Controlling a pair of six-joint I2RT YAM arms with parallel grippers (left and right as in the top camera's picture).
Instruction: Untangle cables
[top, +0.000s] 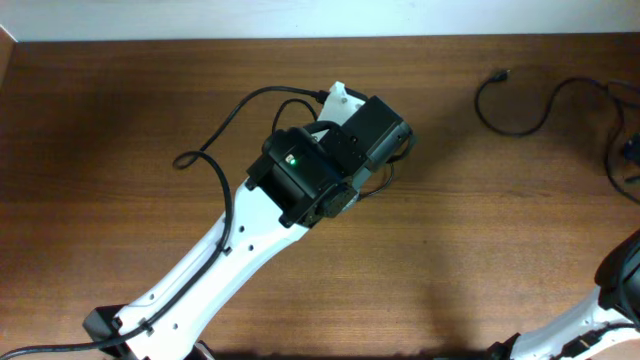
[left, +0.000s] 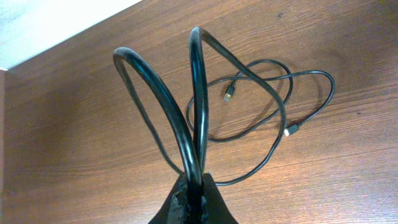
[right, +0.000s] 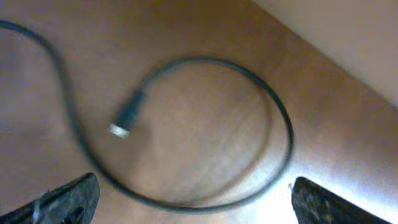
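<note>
Thin black cables lie on the brown wooden table. One cable (top: 225, 125) loops out from under my left arm at centre left. Another cable (top: 520, 105) curls at the upper right. In the left wrist view my left gripper (left: 198, 186) is shut on a doubled loop of black cable (left: 199, 93) that stands up from the jaws, and a thinner cable (left: 280, 118) with two small plugs lies looped beyond it. In the right wrist view my right gripper (right: 193, 202) is open above a looped cable (right: 273, 112) with a plug end (right: 124, 121). The right gripper itself is out of the overhead view.
My left arm (top: 230, 250) runs diagonally from the bottom left to the table's middle. The right arm base (top: 615, 290) shows at the bottom right corner. The table's far edge (top: 300, 38) meets a pale wall.
</note>
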